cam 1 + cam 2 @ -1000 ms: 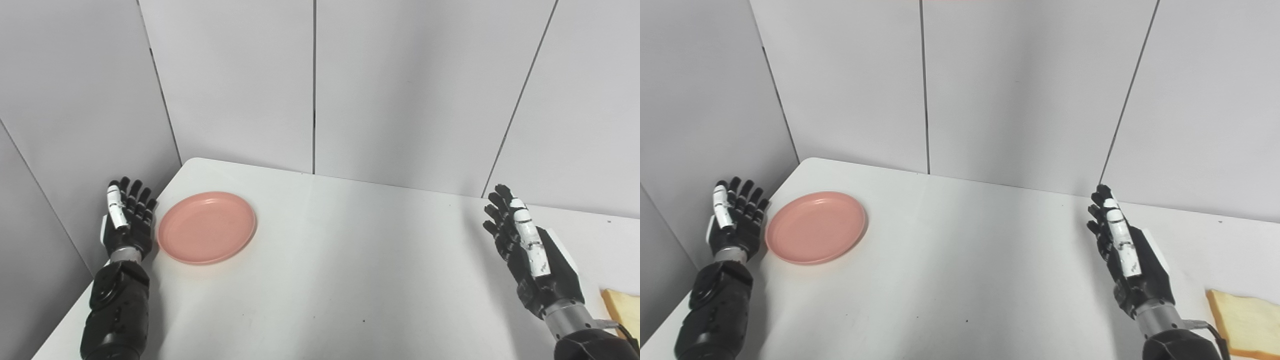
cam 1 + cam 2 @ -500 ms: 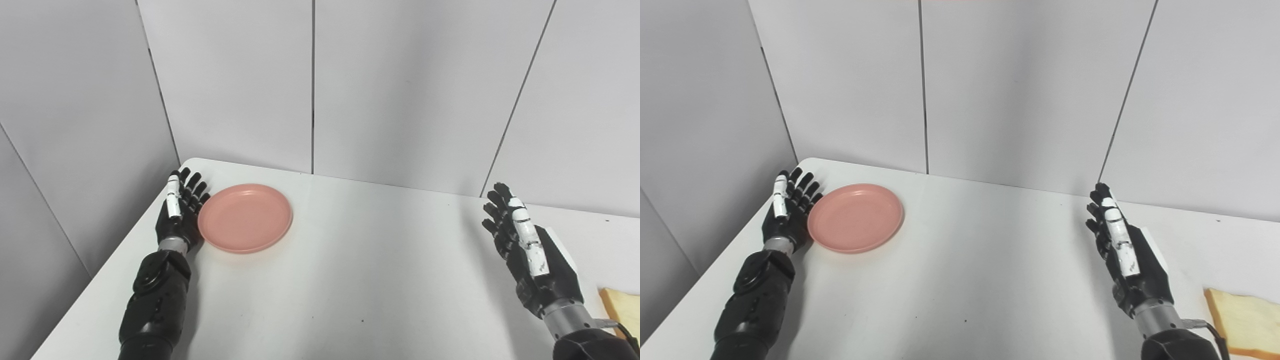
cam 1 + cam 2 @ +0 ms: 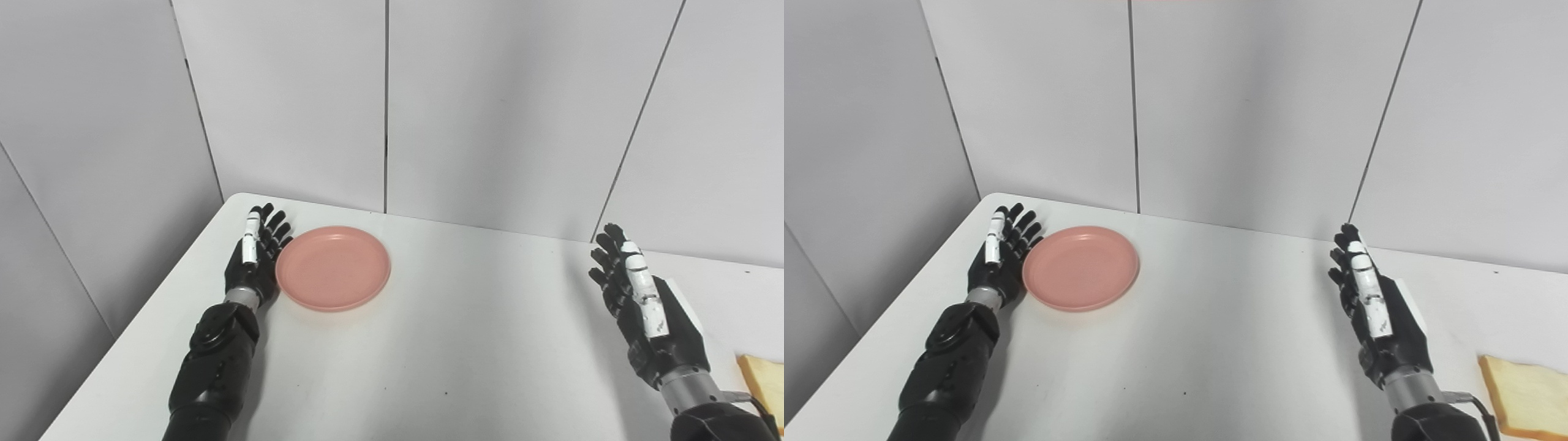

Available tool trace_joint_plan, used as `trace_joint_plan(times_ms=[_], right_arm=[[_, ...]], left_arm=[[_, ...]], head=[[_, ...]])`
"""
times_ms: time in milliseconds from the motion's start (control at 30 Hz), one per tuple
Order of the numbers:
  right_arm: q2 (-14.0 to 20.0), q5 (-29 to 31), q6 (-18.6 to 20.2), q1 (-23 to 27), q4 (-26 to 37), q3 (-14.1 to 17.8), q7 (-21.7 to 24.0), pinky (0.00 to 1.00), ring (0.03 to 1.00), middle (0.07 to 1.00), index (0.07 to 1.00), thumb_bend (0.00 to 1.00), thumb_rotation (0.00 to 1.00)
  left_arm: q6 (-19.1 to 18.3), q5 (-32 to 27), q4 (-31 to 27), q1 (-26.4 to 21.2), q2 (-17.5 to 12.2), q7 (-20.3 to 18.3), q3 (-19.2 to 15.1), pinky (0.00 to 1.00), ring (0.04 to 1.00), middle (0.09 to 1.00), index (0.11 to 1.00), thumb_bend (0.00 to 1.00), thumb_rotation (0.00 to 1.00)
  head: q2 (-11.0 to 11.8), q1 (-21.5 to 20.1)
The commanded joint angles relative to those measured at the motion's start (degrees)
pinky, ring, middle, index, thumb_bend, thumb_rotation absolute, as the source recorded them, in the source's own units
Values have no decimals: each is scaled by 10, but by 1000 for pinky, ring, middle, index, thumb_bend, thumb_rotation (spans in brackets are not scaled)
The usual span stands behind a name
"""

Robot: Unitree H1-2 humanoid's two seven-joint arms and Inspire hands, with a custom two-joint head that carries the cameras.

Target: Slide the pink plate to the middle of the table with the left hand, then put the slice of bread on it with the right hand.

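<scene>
A round pink plate [image 3: 334, 266] lies on the white table [image 3: 441, 343], left of its middle. My left hand [image 3: 254, 260] stands on edge against the plate's left rim, fingers straight and apart, holding nothing. My right hand [image 3: 640, 309] is raised above the table's right side, open, fingers pointing up and away. A slice of bread [image 3: 1522, 398] lies flat at the table's right front corner, just right of my right wrist; the left eye view shows only its edge [image 3: 762, 383].
Grey panel walls [image 3: 386, 104] close in the table's back and left sides. The table's rounded back left corner [image 3: 236, 199] lies just behind my left hand. Bare tabletop stretches between the plate and my right hand.
My left hand has pushed the pink plate rightward across the table, away from the left edge. The right hand and the bread have stayed in place.
</scene>
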State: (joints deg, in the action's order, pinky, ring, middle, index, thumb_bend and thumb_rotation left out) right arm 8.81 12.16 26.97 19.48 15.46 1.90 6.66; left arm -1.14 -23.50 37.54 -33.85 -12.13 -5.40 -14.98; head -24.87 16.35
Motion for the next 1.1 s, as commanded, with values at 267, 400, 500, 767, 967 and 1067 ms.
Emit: trace_joint_plan(times_ms=[267, 400, 500, 767, 967, 1067], right_arm=[[-15, -16, -45, 14, -14, -3, -1, 1000, 1000, 1000, 1000, 89, 1000], [-22, -15, -61, 18, -36, -1, 2, 1000, 1000, 1000, 1000, 120, 1000], [-27, -32, -68, 20, -51, -5, -6, 1000, 1000, 1000, 1000, 145, 1000], [-37, -42, -87, 20, -64, -9, -7, 1000, 1000, 1000, 1000, 180, 1000], [-41, -49, -91, 20, -63, -15, -7, 1000, 1000, 1000, 1000, 202, 1000], [-42, -56, -83, 20, -55, -19, -9, 1000, 1000, 1000, 1000, 212, 1000]], left_arm=[[5, 7, 39, -13, 3, -70, 21, 961, 960, 944, 934, 449, 993], [1, 5, 45, -14, 2, -93, 27, 973, 969, 957, 937, 448, 1000], [-8, 6, 37, -12, 6, -103, 33, 976, 967, 952, 933, 412, 1000], [-58, 8, -33, 7, 20, -97, 53, 971, 966, 952, 937, 391, 1000], [-106, 26, -121, 30, 37, -85, 76, 970, 966, 955, 939, 373, 1000], [-136, 28, -171, 42, 50, -79, 89, 973, 966, 953, 939, 366, 1000]], head=[[7, -40], [8, -74], [8, -100], [2, -140], [-7, -158], [-15, -167]])
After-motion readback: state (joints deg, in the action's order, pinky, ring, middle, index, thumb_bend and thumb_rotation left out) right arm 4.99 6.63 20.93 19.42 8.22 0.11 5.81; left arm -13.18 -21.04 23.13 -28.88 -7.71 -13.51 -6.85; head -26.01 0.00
